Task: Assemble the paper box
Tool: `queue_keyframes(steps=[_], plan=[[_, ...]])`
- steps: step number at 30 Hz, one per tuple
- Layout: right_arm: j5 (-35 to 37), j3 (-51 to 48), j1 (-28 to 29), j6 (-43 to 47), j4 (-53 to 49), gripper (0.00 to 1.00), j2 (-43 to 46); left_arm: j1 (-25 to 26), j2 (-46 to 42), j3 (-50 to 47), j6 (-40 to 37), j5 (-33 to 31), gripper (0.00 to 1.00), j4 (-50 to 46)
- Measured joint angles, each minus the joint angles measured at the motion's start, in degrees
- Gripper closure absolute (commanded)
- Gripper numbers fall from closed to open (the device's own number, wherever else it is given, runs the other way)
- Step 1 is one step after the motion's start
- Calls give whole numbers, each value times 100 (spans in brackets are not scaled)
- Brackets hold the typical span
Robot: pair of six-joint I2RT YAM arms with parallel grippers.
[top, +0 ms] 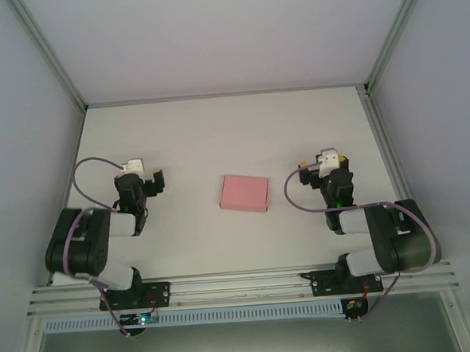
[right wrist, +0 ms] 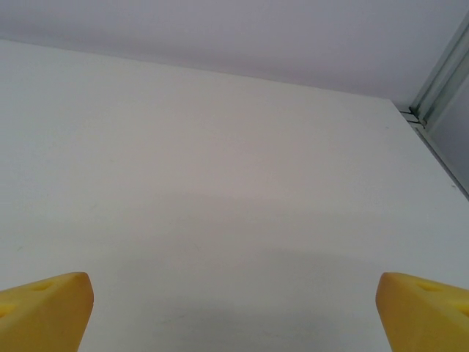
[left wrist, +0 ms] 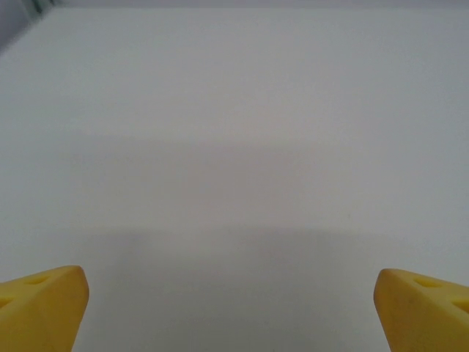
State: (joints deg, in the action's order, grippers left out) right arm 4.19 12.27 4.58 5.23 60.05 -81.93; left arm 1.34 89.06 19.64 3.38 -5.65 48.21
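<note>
The paper box [top: 245,193] is a small flat pink rectangular box lying closed on the white table [top: 232,128], midway between the two arms. My left gripper [top: 142,176] rests to its left, well apart from it and open. In the left wrist view the yellow fingertips [left wrist: 42,308] stand wide apart over bare table, the left gripper [left wrist: 233,312] holding nothing. My right gripper [top: 322,162] sits to the box's right, also apart from it. Its yellow fingertips [right wrist: 44,312] are spread wide, and the right gripper [right wrist: 234,314] is open with only bare table between them.
Aluminium frame posts [top: 375,52] and pale walls close in the table at the back and sides; one post [right wrist: 440,70] shows at the right of the right wrist view. A rail [top: 242,286] runs along the near edge by the arm bases.
</note>
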Motion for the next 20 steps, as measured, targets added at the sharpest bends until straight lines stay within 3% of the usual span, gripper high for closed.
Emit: queue_keyframes(steps=[6, 20], plan=[[-151, 544, -466, -411, -55, 2, -549, -35, 39, 146, 2, 52, 0, -20], [-151, 579, -468, -496, -116, 2, -529, -35, 39, 177, 4, 48, 0, 26]])
